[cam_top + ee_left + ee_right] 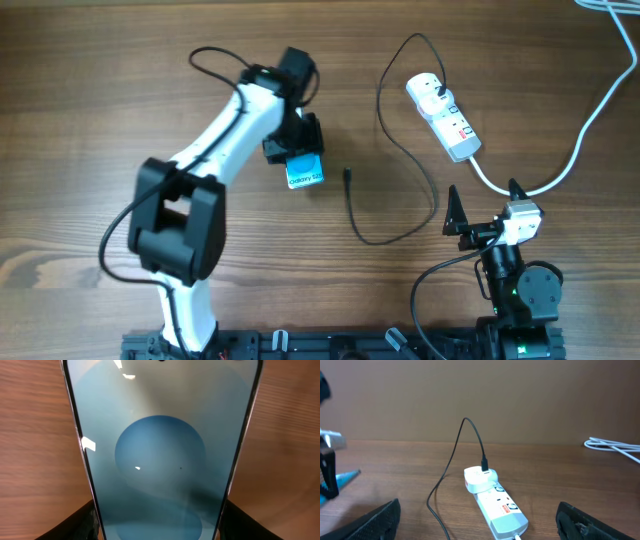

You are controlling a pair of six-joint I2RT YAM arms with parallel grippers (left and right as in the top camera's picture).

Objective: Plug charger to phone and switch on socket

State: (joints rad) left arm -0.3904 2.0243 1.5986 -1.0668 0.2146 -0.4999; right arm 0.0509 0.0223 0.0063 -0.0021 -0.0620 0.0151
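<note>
The phone (pixel 305 170), with a cyan-blue screen and a white text band, is held in my left gripper (pixel 292 150) near the table's middle. In the left wrist view the phone (pixel 160 450) fills the frame, with both black fingers pressed against its silver edges. The charger cable (pixel 400 150) runs from a white adapter in the socket (pixel 443 115) and loops down to its loose connector tip (pixel 347 175), on the table right of the phone. My right gripper (pixel 455 215) is open and empty, short of the socket (pixel 497 505); the cable (pixel 447 465) also shows in its wrist view.
The socket's thick white cord (pixel 590 120) curves off to the far right edge and shows in the right wrist view (pixel 615 447). The right arm's base (pixel 520 290) sits at the front right, the left arm's base (pixel 236 345) at the front left.
</note>
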